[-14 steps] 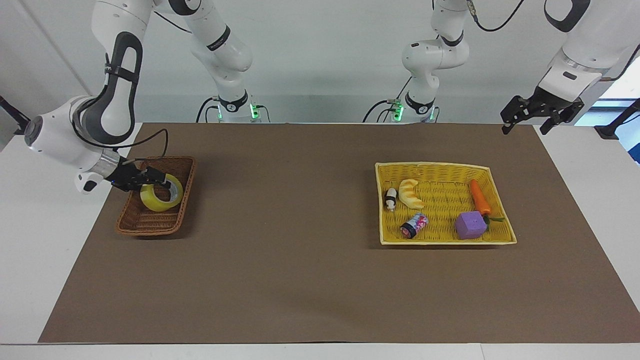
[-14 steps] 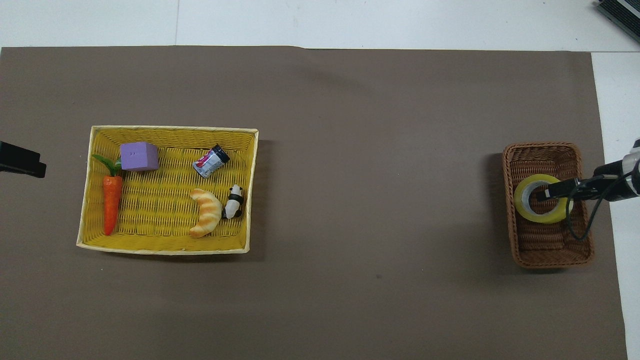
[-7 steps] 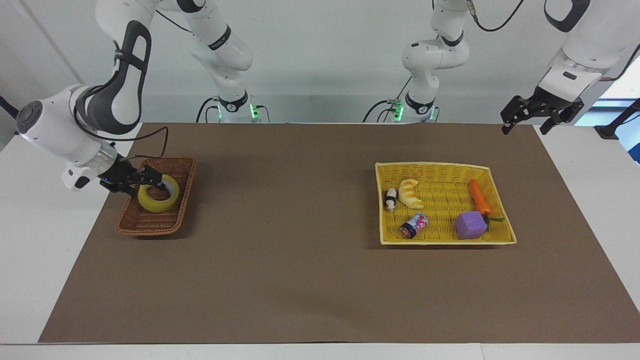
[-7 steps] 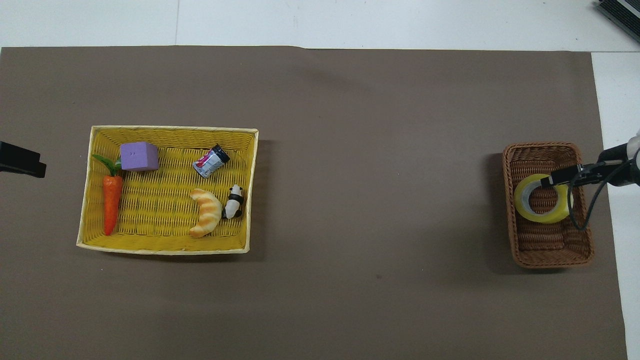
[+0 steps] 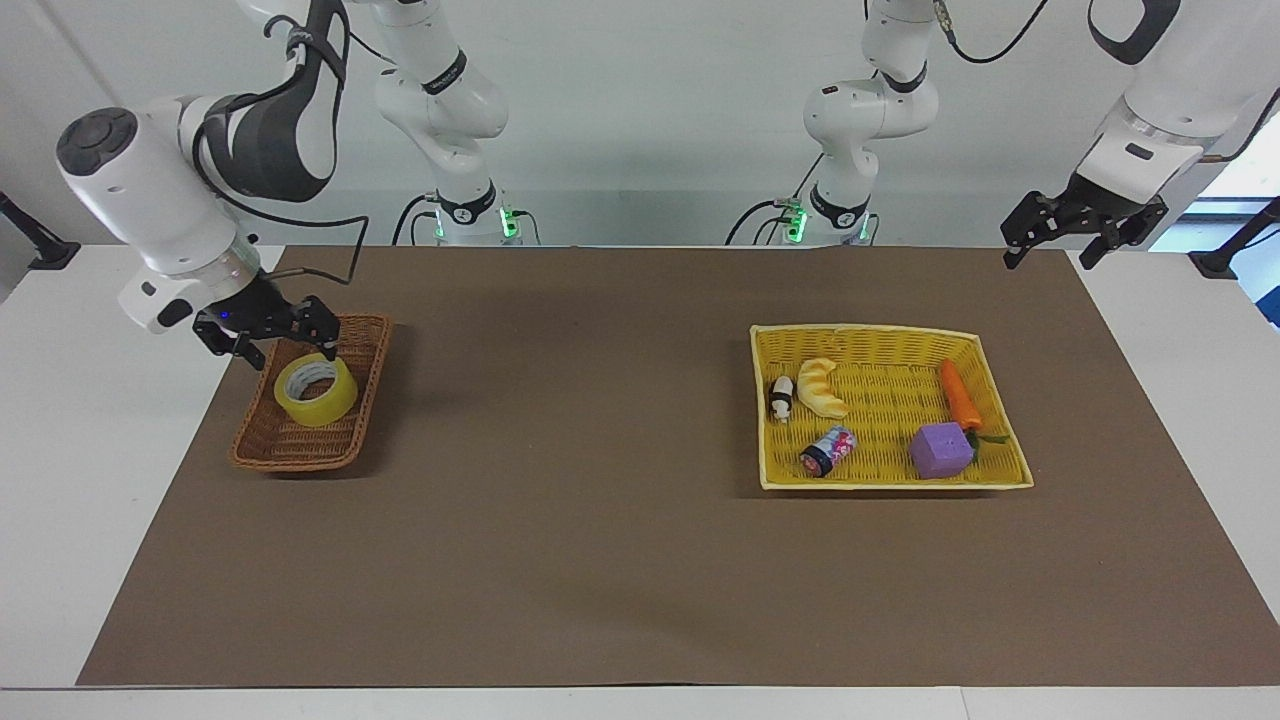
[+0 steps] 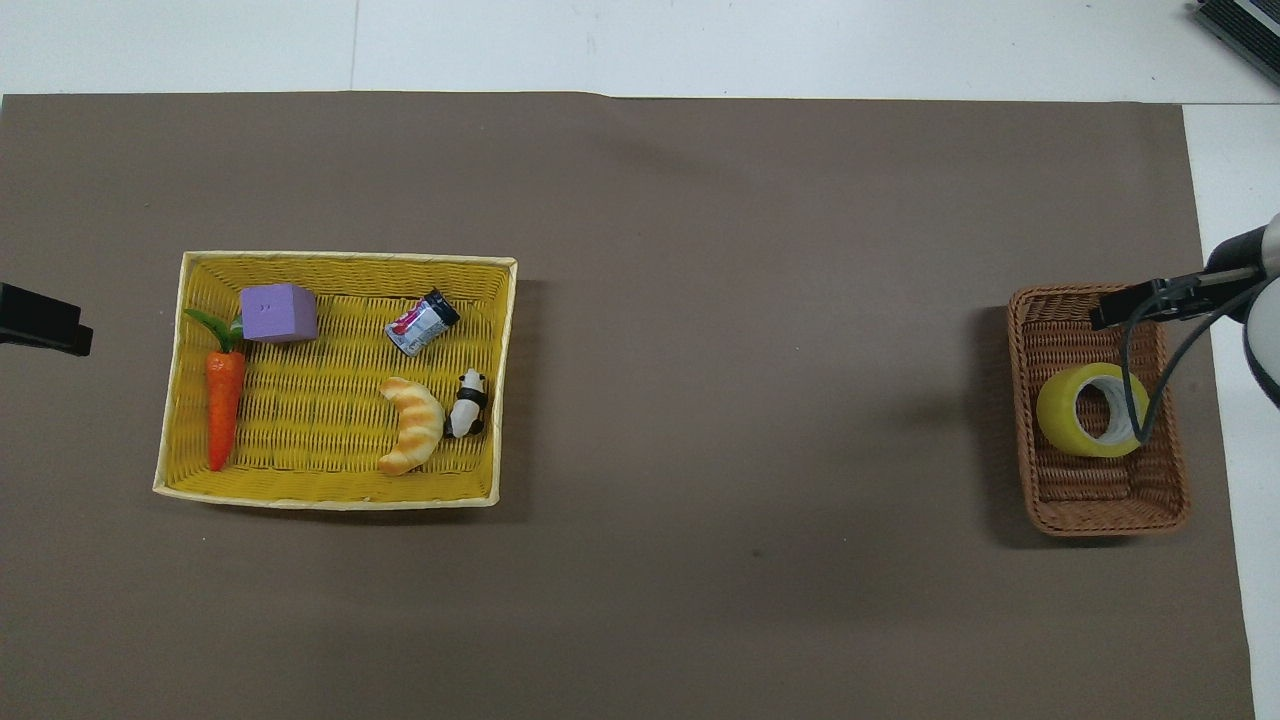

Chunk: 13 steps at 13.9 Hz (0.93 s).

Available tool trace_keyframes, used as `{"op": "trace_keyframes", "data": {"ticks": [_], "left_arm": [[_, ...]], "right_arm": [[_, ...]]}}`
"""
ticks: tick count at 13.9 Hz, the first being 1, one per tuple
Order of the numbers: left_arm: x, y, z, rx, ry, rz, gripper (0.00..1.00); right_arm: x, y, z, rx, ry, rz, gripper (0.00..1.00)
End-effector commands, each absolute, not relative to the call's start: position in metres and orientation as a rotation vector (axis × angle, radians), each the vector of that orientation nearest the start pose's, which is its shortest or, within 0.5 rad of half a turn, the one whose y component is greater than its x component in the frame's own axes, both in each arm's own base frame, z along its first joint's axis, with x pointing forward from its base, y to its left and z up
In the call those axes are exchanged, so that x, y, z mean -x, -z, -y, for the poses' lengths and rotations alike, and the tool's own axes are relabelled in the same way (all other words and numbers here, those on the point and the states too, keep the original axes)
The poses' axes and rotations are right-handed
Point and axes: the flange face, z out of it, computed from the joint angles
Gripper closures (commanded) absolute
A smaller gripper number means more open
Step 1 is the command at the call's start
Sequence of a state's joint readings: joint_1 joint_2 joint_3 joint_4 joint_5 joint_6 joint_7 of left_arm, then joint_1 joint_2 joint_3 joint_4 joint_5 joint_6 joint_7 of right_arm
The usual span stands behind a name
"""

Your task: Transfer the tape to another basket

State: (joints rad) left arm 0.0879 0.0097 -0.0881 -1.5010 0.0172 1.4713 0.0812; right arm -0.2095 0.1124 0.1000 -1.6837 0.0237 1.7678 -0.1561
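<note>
The tape [image 5: 316, 390] is seen lying in the brown wicker basket [image 5: 268, 447], at the right arm's end of the tabletop [image 5: 560, 560]. Its open core is turned upward, slightly tilted, and it sits about midway along the basket's length. Nothing is gripping it.

The right gripper [image 5: 268, 340] is raised over the edge of the basket farther from the robots, just above and beside the tape. Its fingers are spread apart and empty; no contact with the tape is visible. In the overhead view the right gripper [image 6: 1140, 300] is seen over the basket's [image 6: 1100, 510] rim, with a black cable [image 6: 1140, 390] hanging across the tape [image 6: 1090, 410].

The left gripper [image 5: 1062, 240] is held up over the brown mat [image 5: 600, 300] at the left arm's end, about midway between front and back, waiting. Its fingers are spread and hold nothing. Only a dark tip of it is caught at the overhead view's edge [image 6: 40, 320].

The yellow basket [image 5: 890, 333] is placed toward the left arm's end of the tabletop, well apart from the brown basket. In it are found a croissant toy [image 5: 822, 387], a small panda figure [image 5: 781, 398] just beside the croissant, a carrot toy [image 5: 960, 395], a purple cube [image 5: 940, 450] touching the carrot's leafy end, and a small dark can [image 5: 826, 451] lying on its side.
</note>
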Motion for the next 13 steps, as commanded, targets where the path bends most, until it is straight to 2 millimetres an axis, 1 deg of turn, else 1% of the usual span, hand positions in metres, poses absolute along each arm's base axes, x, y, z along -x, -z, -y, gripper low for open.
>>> {"op": "trace_keyframes", "data": {"ticks": [1,3,4,6,7,8,9,10,11,12,13], "left_arm": [[-0.544,-0.645,-0.005,3.116,-0.081,-0.138,0.00],[-0.544,-0.645,-0.005,3.116,-0.081,-0.138,0.00],[-0.544,-0.645,-0.005,3.116,-0.081,-0.138,0.00],[-0.544,-0.644,-0.005,3.116,-0.083,-0.138,0.00],[-0.544,-0.645,-0.005,3.116,-0.081,-0.138,0.00],[-0.544,-0.644,-0.005,3.116,-0.083,-0.138,0.00],[-0.544,-0.644,-0.005,3.116,-0.083,-0.138,0.00],[-0.544,-0.645,-0.005,3.116,-0.081,-0.138,0.00],[-0.544,-0.645,-0.005,3.116,-0.081,-0.138,0.00],[-0.544,-0.644,-0.005,3.116,-0.083,-0.138,0.00],[-0.544,-0.645,-0.005,3.116,-0.081,-0.138,0.00]], "right_arm": [[-0.577,-0.550,0.034,3.135,-0.055,-0.109,0.00],[-0.564,-0.566,0.009,3.137,-0.069,-0.209,0.00],[-0.557,-0.572,-0.002,3.139,-0.086,-0.233,0.00],[-0.538,-0.591,-0.028,3.143,-0.090,-0.288,0.00],[-0.530,-0.594,-0.044,3.148,-0.088,-0.298,0.00],[-0.522,-0.592,-0.059,3.155,-0.093,-0.304,0.00],[-0.513,-0.590,-0.069,3.159,-0.090,-0.326,0.00],[-0.507,-0.590,-0.087,3.162,-0.088,-0.332,0.00],[-0.501,-0.592,-0.105,3.162,-0.078,-0.381,0.00],[-0.497,-0.599,-0.122,3.167,-0.047,-0.398,0.00],[-0.498,-0.614,-0.128,3.169,0.006,-0.383,0.00]]}}
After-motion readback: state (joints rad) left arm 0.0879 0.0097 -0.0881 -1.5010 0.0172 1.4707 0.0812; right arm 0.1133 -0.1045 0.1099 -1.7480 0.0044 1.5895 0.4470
